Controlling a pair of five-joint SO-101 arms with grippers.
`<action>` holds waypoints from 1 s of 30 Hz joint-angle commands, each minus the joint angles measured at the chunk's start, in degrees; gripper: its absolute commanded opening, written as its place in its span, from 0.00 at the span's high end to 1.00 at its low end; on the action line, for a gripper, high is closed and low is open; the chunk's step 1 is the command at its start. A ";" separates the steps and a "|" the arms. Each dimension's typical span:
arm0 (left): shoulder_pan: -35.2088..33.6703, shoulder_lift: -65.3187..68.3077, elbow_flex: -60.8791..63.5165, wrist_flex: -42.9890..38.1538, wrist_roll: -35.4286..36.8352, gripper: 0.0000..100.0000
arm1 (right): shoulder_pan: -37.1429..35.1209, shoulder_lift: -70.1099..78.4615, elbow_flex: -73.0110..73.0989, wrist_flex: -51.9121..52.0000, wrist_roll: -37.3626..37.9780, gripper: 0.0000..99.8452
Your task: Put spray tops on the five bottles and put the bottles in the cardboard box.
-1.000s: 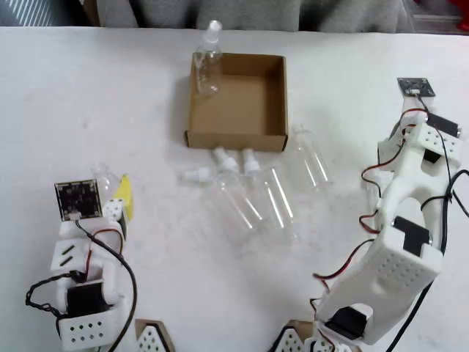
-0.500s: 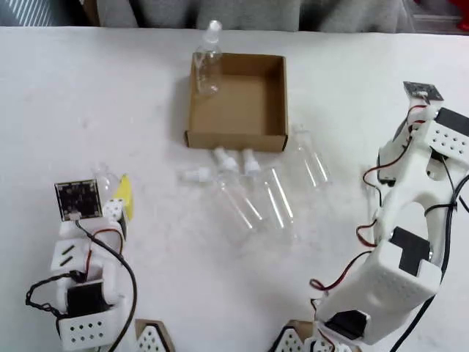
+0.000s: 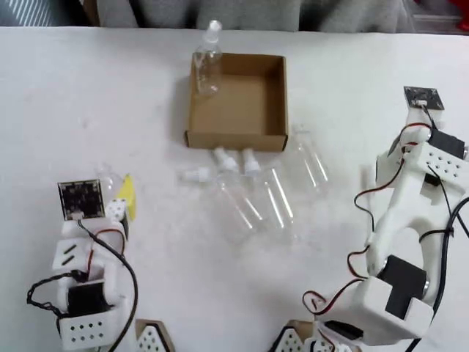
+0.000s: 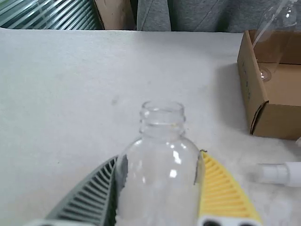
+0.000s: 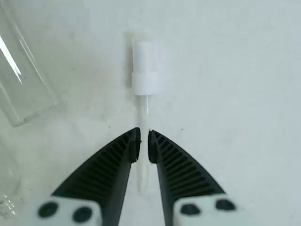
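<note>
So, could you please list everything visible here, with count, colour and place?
table: 1, white
box: 1, brown, far middle of the table
bottles: 5, clear; one capped, leaning in the box's corner; three lying before the box, two capped; one uncapped in the left claw
loose tops: 2, white; one beside the lying bottles, one ahead of the right claw
left claw: grey and yellow, shut on a bottle
right claw: black, nearly shut over that top's tube

The left tool (image 4: 162,162) grips a bottle (image 4: 161,141) cut off below its shoulders; at eight o'clock on the desk (image 3: 183,293), a camera board (image 3: 79,199) half hides it.
</note>
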 commanded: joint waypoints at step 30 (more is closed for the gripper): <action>0.84 -1.45 -0.18 0.26 -0.53 0.89 | -3.12 25.54 -13.54 -8.48 2.11 0.81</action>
